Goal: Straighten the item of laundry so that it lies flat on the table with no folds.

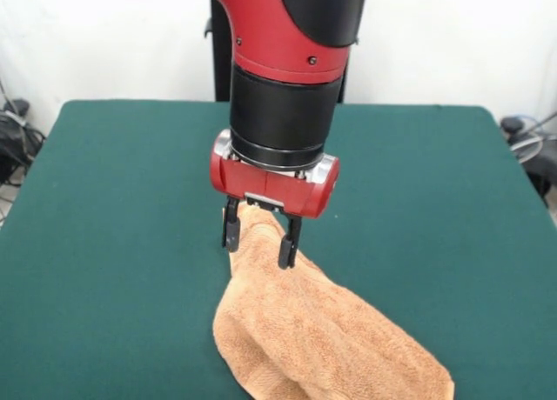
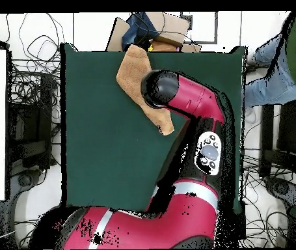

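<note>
The light orange-tan towel (image 1: 322,339) lies bunched on the dark green table (image 1: 113,243), running from the near edge up to a peak at my gripper (image 1: 258,256). The gripper stands over the table's middle, pointing down, and its two black fingers (image 1: 231,230) are shut on the towel's raised end, which is pulled up between them. The towel has long folds along its length. In the overhead view the towel (image 2: 134,71) stretches from the table's top edge towards the middle, and the arm (image 2: 189,97) hides the gripper.
Cables (image 1: 17,135) lie off the table's far corners. In the overhead view a cardboard box (image 2: 170,26) sits past the table's top edge, and a person (image 2: 287,58) stands at the upper right.
</note>
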Motion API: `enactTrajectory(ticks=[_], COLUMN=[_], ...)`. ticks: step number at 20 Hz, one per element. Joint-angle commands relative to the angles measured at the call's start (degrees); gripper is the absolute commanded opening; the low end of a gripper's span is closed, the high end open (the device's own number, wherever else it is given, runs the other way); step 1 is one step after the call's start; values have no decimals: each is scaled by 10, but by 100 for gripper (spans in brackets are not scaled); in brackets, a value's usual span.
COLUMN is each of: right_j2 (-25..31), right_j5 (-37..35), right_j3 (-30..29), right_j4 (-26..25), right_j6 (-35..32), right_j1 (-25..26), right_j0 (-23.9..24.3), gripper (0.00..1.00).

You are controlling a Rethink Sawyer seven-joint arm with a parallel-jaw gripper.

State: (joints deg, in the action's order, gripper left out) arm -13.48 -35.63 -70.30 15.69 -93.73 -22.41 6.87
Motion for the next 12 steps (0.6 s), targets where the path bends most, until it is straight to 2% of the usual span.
enactTrajectory(ticks=[1,12], right_j2=[59,66], right_j5=[-8,7], right_j3=[-13,-33], right_j4=[-19,-19], right_j6=[-48,-49], right_j1=[8,1], right_j0=[2,-6], gripper=[100,100])
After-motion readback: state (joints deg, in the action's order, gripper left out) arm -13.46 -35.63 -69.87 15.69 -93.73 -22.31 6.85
